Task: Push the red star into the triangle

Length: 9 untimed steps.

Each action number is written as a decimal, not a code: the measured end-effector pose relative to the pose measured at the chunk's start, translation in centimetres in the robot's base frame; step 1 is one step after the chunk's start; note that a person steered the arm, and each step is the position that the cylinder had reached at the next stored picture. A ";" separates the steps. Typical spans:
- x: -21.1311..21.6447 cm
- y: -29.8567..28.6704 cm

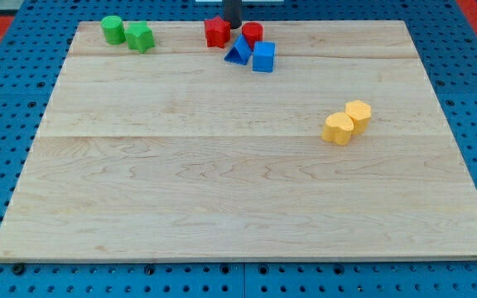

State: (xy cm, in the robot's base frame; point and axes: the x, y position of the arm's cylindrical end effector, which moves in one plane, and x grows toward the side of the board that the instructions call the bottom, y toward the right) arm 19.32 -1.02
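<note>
Red star almost at the blue triangle, risk of overshoot.
The tool, a bare rod holding nothing, stands just right of the red star; the blue triangle lies below it, so a push could scatter the red cylinder and blue cube off the tabletop.

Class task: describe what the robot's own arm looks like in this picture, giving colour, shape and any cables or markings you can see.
Only a short piece shows at the view's top: a straight, dark rod, plain and cylindrical. My tip ends between the red star and the red cylinder, just above the blue triangle. No cables or markings are visible; the rest is cut off.
</note>
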 end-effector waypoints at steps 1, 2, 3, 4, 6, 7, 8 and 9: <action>0.0 -1.8; 0.1 -2.7; 0.1 -6.4; 0.0 -7.4; 1.5 -9.7; 1.9 -5.9; 2.6 -4.1; 2.9 -3.1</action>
State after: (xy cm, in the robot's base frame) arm 22.18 -4.09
